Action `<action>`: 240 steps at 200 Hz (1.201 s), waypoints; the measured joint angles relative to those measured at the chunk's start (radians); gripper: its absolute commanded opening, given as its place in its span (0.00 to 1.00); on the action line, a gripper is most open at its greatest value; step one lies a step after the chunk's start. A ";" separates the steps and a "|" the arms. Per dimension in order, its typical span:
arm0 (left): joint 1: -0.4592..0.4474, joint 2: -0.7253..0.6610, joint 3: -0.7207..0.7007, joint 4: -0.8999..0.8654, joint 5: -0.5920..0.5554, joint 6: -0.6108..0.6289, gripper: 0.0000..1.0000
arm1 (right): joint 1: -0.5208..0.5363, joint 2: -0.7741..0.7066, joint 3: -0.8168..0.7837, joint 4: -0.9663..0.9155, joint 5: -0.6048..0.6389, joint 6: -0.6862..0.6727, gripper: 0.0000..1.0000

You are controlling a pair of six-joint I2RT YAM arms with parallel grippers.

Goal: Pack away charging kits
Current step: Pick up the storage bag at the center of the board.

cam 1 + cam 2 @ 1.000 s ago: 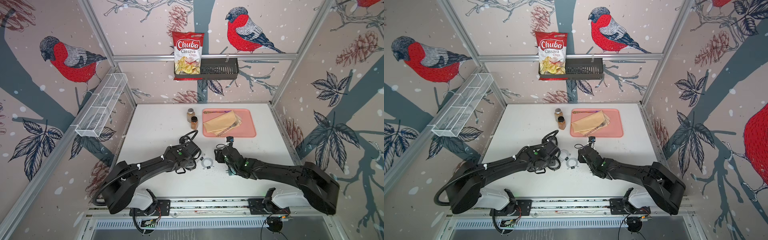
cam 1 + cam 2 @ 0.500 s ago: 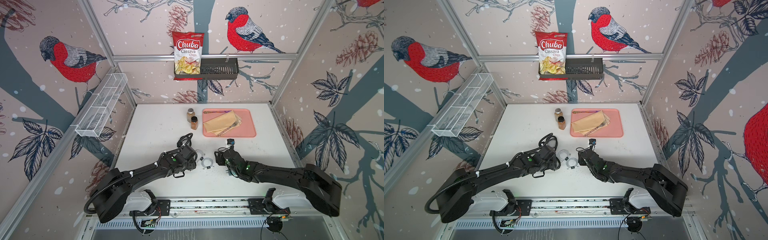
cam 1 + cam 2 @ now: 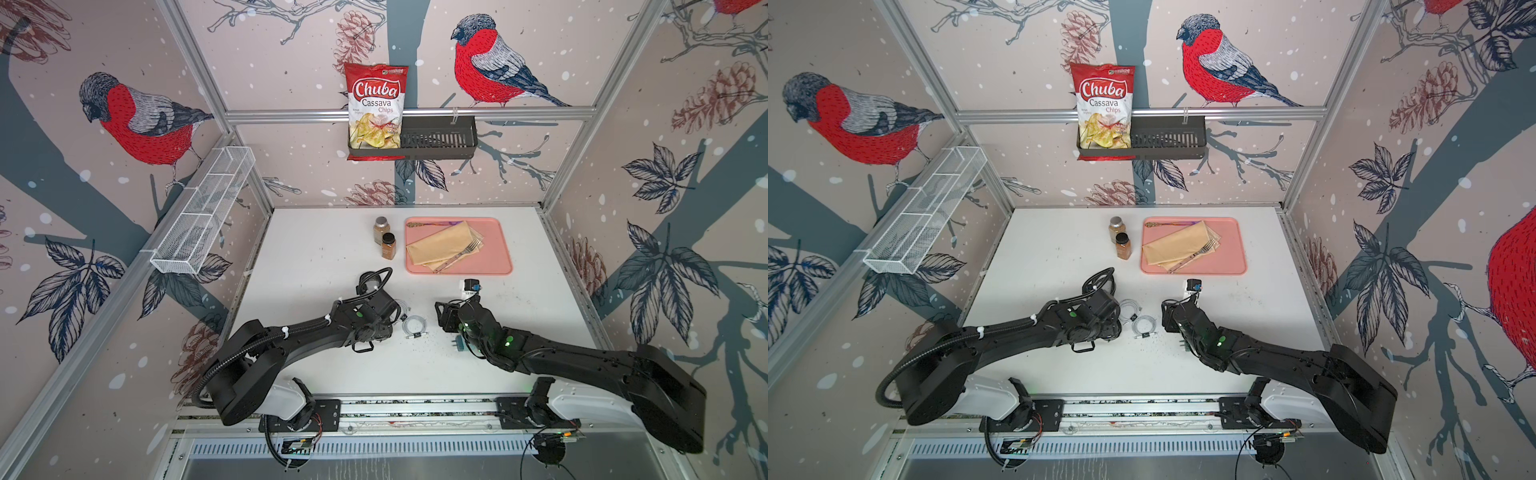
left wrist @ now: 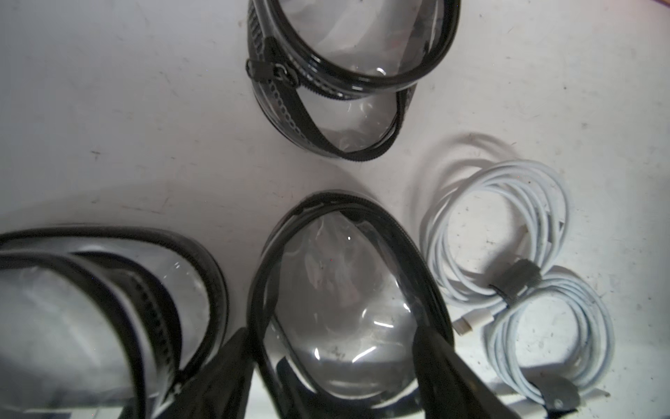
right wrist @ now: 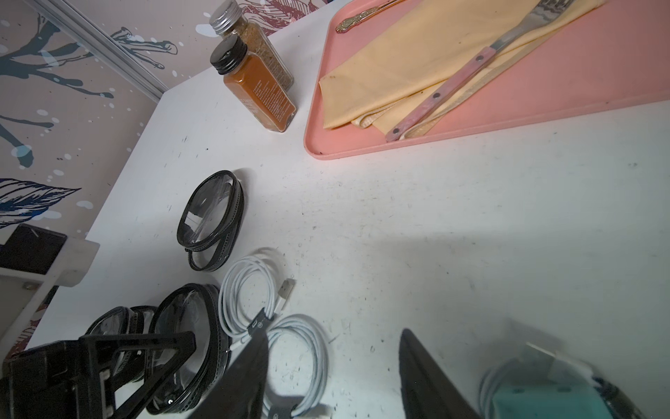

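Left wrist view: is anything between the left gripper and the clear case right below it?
Nothing visible does. The left gripper straddles the clear case, a finger on either side of it. A second case lies close beside one finger and a coiled white cable beside the other, outside the gap.

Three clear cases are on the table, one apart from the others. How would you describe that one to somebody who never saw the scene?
Find the pink tray at the back of the white table, then the two brown spice jars beside it. Between them and the white cables lies an oval clear case with a black rim. It lies alone; the other two cases sit together.
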 measured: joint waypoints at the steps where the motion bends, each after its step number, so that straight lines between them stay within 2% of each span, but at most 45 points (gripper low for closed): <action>1: 0.000 0.003 0.001 0.000 0.000 0.000 0.54 | 0.000 0.000 0.000 0.000 0.000 0.000 0.57; 32: 0.000 0.066 0.041 0.014 -0.001 0.003 0.19 | 0.000 -0.001 -0.010 0.001 0.000 0.005 0.57; 68: 0.000 0.095 0.050 0.084 0.005 0.072 0.00 | 0.000 0.000 -0.036 0.020 -0.006 0.026 0.51; 101: 0.000 0.072 0.034 0.142 0.041 0.145 0.00 | 0.003 0.026 -0.053 0.071 -0.028 0.052 0.48; 135: 0.000 -0.029 -0.012 0.175 0.064 0.208 0.00 | 0.019 0.082 -0.044 0.130 -0.074 0.070 0.46; 209: 0.000 -0.163 -0.090 0.232 0.135 0.320 0.01 | 0.091 0.322 0.092 0.245 -0.168 0.067 0.40; 240: 0.000 -0.218 -0.117 0.234 0.151 0.327 0.04 | 0.091 0.399 0.133 0.266 -0.176 0.068 0.30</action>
